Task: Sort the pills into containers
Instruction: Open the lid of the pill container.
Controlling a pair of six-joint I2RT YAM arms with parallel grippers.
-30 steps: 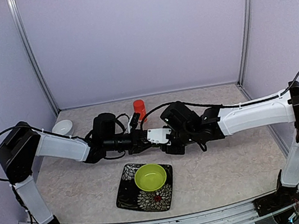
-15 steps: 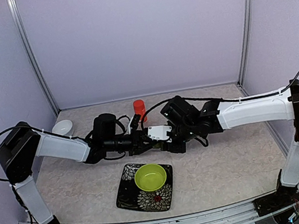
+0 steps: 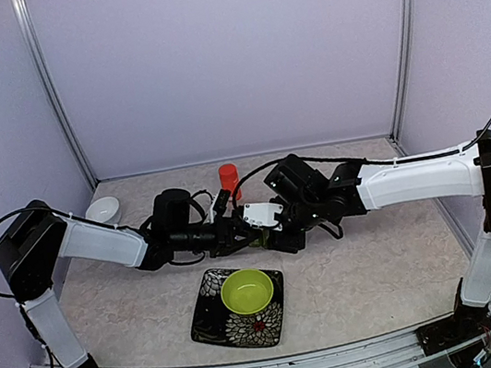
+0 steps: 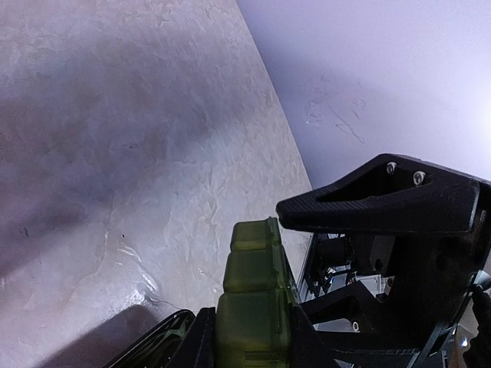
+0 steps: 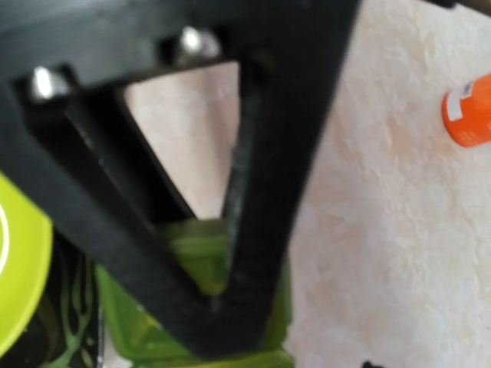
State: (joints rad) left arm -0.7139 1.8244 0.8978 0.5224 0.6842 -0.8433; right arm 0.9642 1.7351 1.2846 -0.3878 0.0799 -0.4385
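Note:
The dark green pillbox (image 4: 252, 295), a strip of three lidded compartments, is held in my left gripper (image 4: 253, 337), one finger on each side of its near end. It also shows in the right wrist view (image 5: 188, 249) and barely in the top view (image 3: 256, 236). My right gripper (image 5: 219, 307) is over the pillbox with its fingers apart and opening; in the top view (image 3: 268, 236) it meets my left gripper (image 3: 237, 233) at mid-table. No pills are visible.
An orange bottle (image 3: 229, 179) stands behind the grippers and shows in the right wrist view (image 5: 469, 111). A lime-green bowl (image 3: 247, 291) sits on a dark patterned plate (image 3: 213, 320) in front. A small white dish (image 3: 103, 208) is at the back left.
My right gripper has opened wider, hardly moving from its place over the pillbox. The left arm has hardly moved.

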